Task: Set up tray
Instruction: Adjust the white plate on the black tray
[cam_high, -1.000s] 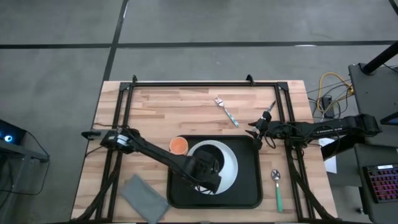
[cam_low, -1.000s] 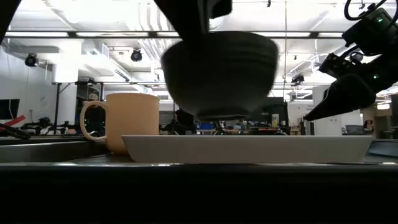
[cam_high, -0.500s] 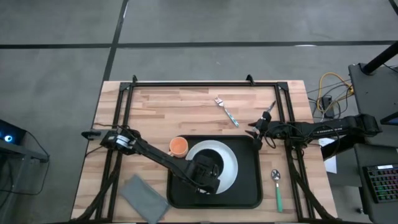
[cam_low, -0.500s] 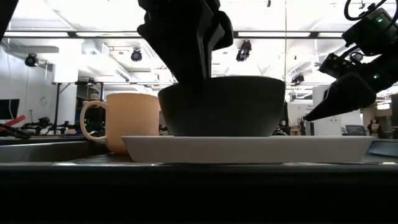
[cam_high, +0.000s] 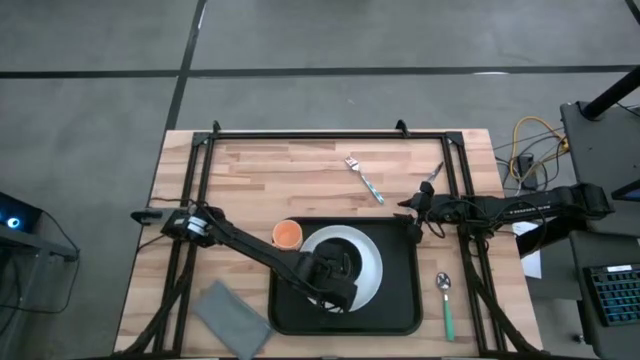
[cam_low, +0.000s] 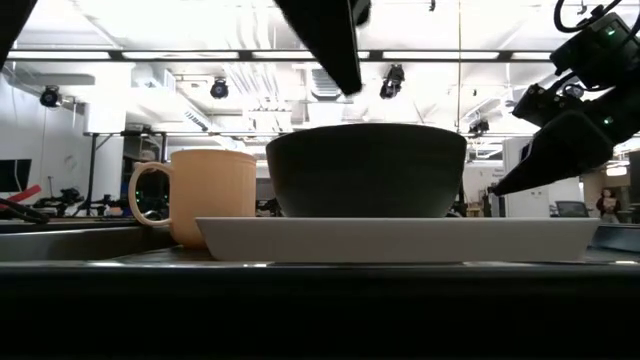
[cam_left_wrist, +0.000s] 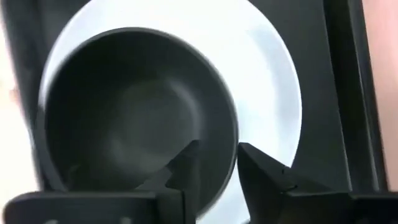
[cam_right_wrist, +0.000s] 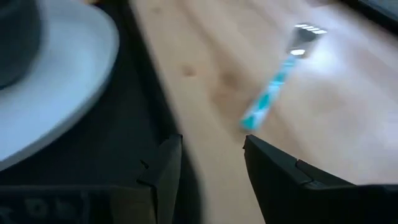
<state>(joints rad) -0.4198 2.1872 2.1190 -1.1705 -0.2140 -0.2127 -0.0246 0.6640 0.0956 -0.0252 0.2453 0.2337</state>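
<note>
The wooden table (cam_high: 300, 170) is lying under me with grey floor all around and a lit workshop showing behind it in the low view. Nearest my left gripper (cam_left_wrist: 214, 165) is the black bowl (cam_left_wrist: 134, 115), sitting on the white plate (cam_high: 372, 262); my fingers are parted, one on each side of the bowl's rim, grasping nothing that I can see. In the low view the bowl (cam_low: 366, 170) is resting flat on the plate with my arm rising above it. The plate is lying inside the tray (cam_high: 405, 300), whose long axis is running from nine to three o'clock across the table's near half. At ten o'clock from the bowl the orange mug (cam_high: 287, 234) is standing on the tray's corner, so I judge a straight lift to be the safe way out. At eight o'clock the grey cloth (cam_high: 232, 318) is lying off the tray. My right gripper (cam_right_wrist: 208, 165) is hovering at the tray's two o'clock corner, fingers apart and empty, nearer than my left to the fork (cam_high: 365, 178) at one o'clock and the spoon (cam_high: 446, 305) at four. Bare wood is lying open beyond the fork.
</note>
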